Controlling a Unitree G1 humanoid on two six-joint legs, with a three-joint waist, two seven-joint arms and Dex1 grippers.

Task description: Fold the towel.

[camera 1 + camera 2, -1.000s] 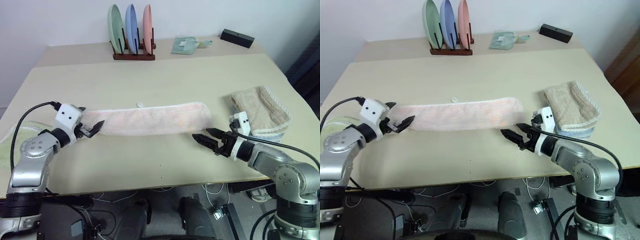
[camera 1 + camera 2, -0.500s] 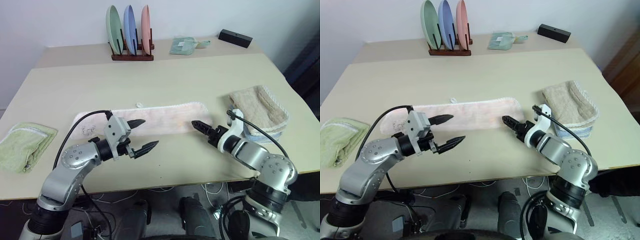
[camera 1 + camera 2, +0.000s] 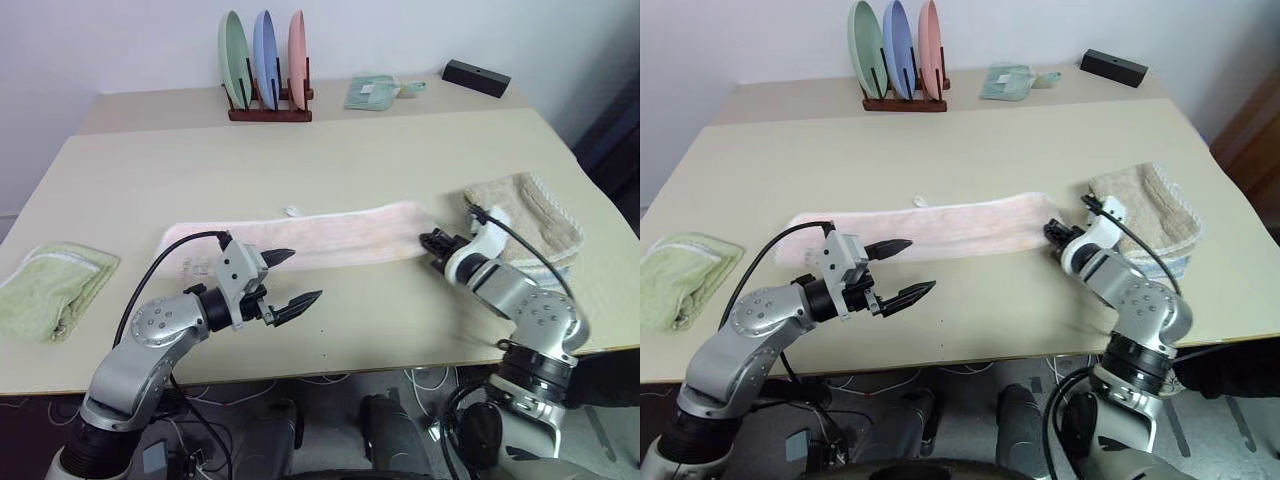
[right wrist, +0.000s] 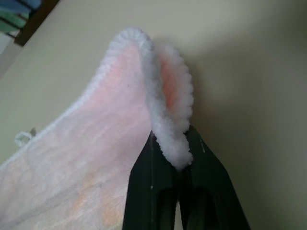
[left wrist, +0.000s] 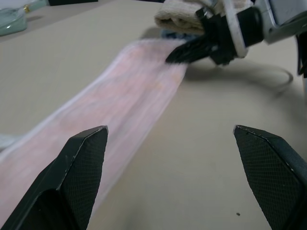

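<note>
Right gripper (image 3: 432, 241): forearm angled in from the counter's near right edge, pointing toward the left and slightly away; black fingers (image 4: 192, 167) pressed together, clamped on the white-edged right end of the towel (image 3: 300, 238), which bunches up between them.

Left gripper (image 3: 287, 279): arm bent at the elbow, reaching in from the near left, wrist roughly level, pointing to the right along the near side of the towel; fingers (image 5: 79, 163) spread wide apart, holding nothing, above bare counter (image 3: 360, 160).

Towel: pale pink terry strip with white edging, lying flat and lengthwise across the middle of the counter, left end near the left arm's cable, right end in the right gripper. Small dark drawing near the left end, too small to read.

Beige folded towel (image 3: 525, 215): near right, just behind the right arm.
Green folded towel (image 3: 50, 290): near left edge.
Plate rack (image 3: 265, 75): far side, three upright plates, green, blue, pink.
Black box (image 3: 476, 77): far right corner.

No legible writing or labels.
</note>
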